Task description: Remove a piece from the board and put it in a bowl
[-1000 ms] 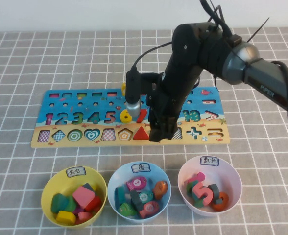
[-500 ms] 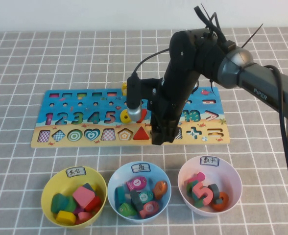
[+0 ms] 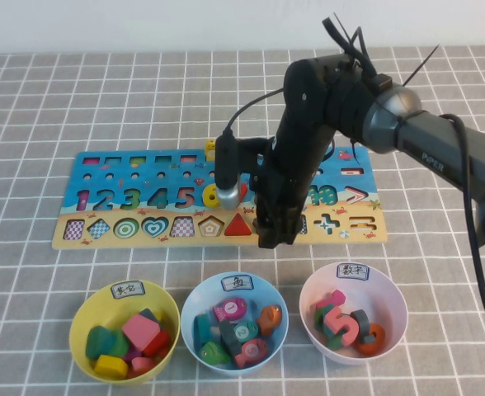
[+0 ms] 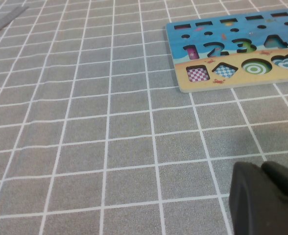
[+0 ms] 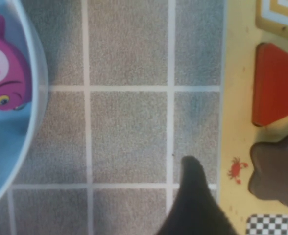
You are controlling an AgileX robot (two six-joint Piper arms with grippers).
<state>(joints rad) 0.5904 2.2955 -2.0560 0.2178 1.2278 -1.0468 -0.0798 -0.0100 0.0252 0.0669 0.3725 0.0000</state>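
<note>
The piece [image 5: 276, 169], a dark brown-purple star, is seen sitting in its slot on the sandy lower strip of the board [image 3: 143, 240], right next to the red triangle [image 3: 238, 224]. In the high view it's hidden behind the arm, so it's only caught by the right wrist camera, where a little red crab print [image 5: 236, 169] is painted on the board just beside it.

The right claw [image 3: 274, 238] is held low over the board's front edge, about where the star sits. One dark fingertip [image 5: 195, 205] is seen over the desk [image 3: 61, 99] just off the board edge, near the star but not touching it. Whether that claw is spread or pressed together can't be told from these shots. "PIPER" is printed on the right arm's grey link [image 3: 434, 160].

Numbers 1 to 5 are lined up on the blue part of the board, with a yellow 6 [image 3: 214, 195] next along.

Three bowls are lined up in front of the board. The bowl [image 3: 86, 312], the yellow one, is on the left with a handwritten white label and shape blocks inside. A light blue bowl [image 3: 195, 304] is in the middle, holding a pink fish marked 1 [image 3: 229, 310]. A pale pink bowl [image 3: 391, 309] on the right holds a pink 5 [image 3: 342, 324].

The left claw [image 4: 266, 200] is parked over the grey checked desk, off the board's left end, and it's shut.
</note>
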